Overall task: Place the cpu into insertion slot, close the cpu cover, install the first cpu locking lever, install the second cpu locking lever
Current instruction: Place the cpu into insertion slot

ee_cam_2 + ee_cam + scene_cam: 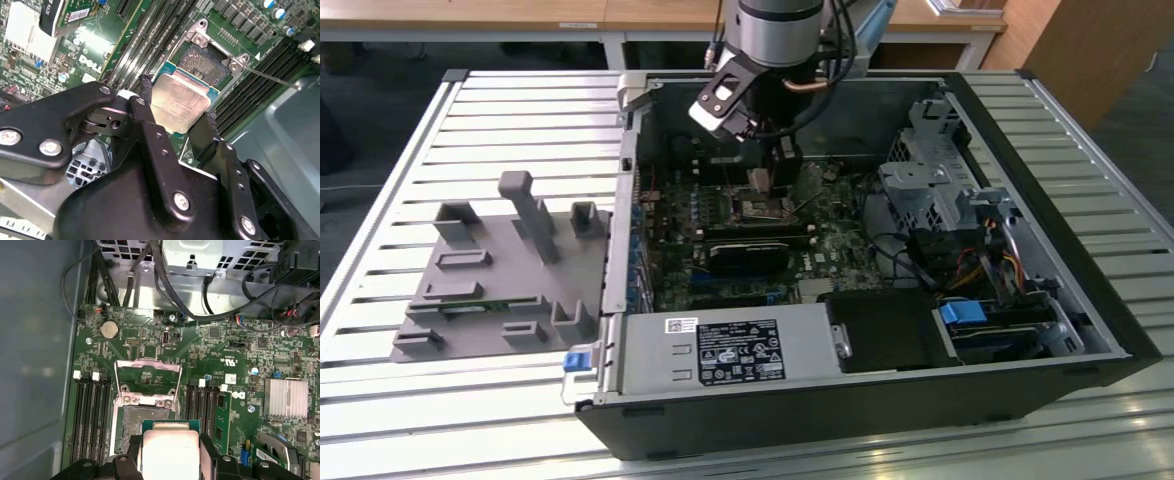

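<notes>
End effector (177, 100) around cpu (181, 107); cpu cover (148, 362) upright

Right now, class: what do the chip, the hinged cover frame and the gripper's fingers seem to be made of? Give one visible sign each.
The chip has a pale metal top with a dull brushed sheen, on a green board edge. The cover frame looks like thin bare metal, probably steel, with silvery glints. The fingers are matt black, either coated metal or plastic, fixed with silvery screws.
</notes>
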{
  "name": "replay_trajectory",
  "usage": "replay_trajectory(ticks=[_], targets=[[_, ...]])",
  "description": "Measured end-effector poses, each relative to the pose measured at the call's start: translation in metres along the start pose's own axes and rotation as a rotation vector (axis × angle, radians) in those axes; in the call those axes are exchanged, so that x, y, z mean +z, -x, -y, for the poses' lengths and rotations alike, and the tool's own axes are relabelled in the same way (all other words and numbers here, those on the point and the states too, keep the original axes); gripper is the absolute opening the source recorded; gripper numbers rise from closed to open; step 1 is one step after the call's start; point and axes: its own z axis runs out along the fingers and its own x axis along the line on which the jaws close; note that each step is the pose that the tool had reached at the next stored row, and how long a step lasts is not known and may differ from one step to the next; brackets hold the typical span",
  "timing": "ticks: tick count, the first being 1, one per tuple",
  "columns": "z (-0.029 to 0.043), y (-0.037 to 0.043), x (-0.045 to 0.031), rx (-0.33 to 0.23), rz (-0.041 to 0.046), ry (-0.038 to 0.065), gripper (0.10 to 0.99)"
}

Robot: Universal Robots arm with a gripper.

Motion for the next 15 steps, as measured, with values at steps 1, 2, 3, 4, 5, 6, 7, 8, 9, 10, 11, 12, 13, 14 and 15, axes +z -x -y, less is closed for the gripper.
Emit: replay_trajectory(ticks=[1,2,3,4,5,6,7,8,9,10,11,12,13,14,15], targets=[[0.0,0.0,0.0003,-0.001,0.0,0.0,0.541],[0.0,0.0,0.0006,-0.001,0.0,0.0,0.541],[0.0,-0.0001,0.0009,-0.001,-0.0001,0.0,0.541],[0.0001,-0.0001,0.0013,-0.002,-0.0003,0.0,0.541],[0.0001,-0.0001,0.0017,-0.002,-0.0003,0.0,0.541],[0.0001,-0.0001,0.0021,-0.002,-0.0003,0.0,0.541],[0.0002,-0.0001,0.0026,-0.003,-0.0004,0.0,0.541],[0.0003,-0.0001,0.003,-0.003,-0.0004,0.0,0.541],[0.0005,-0.0001,0.0036,-0.003,-0.0005,0.0,0.541],[0.0007,-0.0001,0.0041,-0.003,-0.0004,0.0,0.541],[0.0008,-0.0001,0.0048,-0.003,-0.0004,0.0,0.541],[0.0009,-0.0002,0.0054,-0.003,-0.0004,0.0,0.541],[0.001,-0.0002,0.0061,-0.003,-0.0005,0.0,0.541],[0.0013,-0.0002,0.0066,-0.003,-0.0004,0.0,0.541],[0.002,-0.0002,0.007,-0.003,-0.0004,0.0,0.541]])
